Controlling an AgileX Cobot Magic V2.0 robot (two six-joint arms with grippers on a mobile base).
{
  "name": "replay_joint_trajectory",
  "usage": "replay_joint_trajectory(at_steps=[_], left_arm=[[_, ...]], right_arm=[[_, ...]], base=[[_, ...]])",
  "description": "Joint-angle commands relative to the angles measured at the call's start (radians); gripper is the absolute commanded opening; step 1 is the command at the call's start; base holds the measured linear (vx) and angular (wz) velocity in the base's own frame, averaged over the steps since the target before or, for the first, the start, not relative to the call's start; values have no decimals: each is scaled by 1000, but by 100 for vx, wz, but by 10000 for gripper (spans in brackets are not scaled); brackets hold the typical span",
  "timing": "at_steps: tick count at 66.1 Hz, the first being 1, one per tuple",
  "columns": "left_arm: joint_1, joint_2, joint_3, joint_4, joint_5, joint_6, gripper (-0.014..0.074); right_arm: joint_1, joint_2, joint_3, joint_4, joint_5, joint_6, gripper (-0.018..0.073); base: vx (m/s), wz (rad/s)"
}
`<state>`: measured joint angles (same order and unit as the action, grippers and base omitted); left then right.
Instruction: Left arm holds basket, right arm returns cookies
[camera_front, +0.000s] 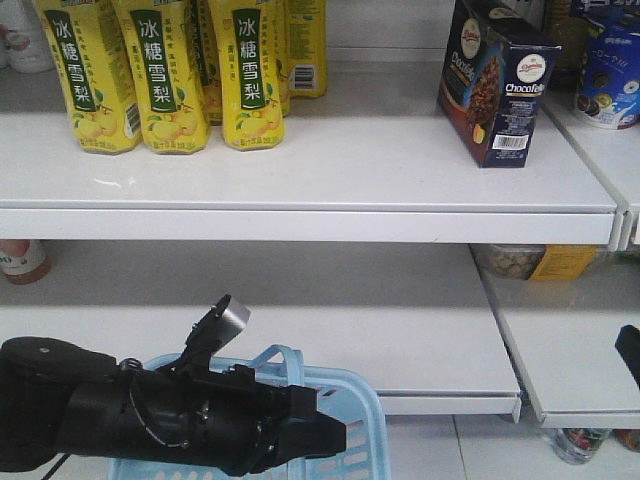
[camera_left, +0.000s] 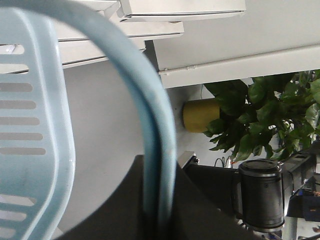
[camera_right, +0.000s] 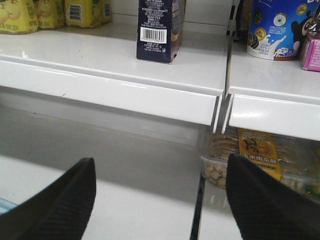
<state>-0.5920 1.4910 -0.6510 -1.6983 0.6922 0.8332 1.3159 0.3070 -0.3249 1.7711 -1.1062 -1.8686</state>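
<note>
We judge the cookies, at two o'clock on the shelf, light and crushable, best pinched across their narrow sides; our right fingers gape empty, our left fingers are closed on the basket handle.

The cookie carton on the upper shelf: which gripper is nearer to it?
Right. The right gripper is open, below the cookie carton and facing the shelves. The left gripper is low, holding the basket handle.

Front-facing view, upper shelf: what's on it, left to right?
Yellow pear-drink bottles → dark navy Chocofellas cookie carton → blue pack showing round dark cookies, which stands on the adjoining shelf section at the right edge.
</note>
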Motion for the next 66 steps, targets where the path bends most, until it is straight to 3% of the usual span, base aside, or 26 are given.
replay_joint_trajectory(at_steps=[1,8,16,23,33,66], left_arm=[[-4,-41,-30,-70,38,9,-6],[-4,-41,-30,-70,38,9,-6],[-4,-41,-30,-70,38,9,-6],[-4,-41,-30,-70,38,9,-6],[-4,-41,-30,-70,38,9,-6],[-4,-41,-30,-70,38,9,-6]], right_arm=[[1,11,-3,2,28,1,531],[1,11,30,2,19,1,520],[1,11,60,2,22,1,438],[1,11,63,2,46,1,284],[1,11,63,2,96,2,-15],[1,11,63,2,114,2,-8]], base=[[0,0],[0,0],[0,0],[0,0],[0,0],[0,0]])
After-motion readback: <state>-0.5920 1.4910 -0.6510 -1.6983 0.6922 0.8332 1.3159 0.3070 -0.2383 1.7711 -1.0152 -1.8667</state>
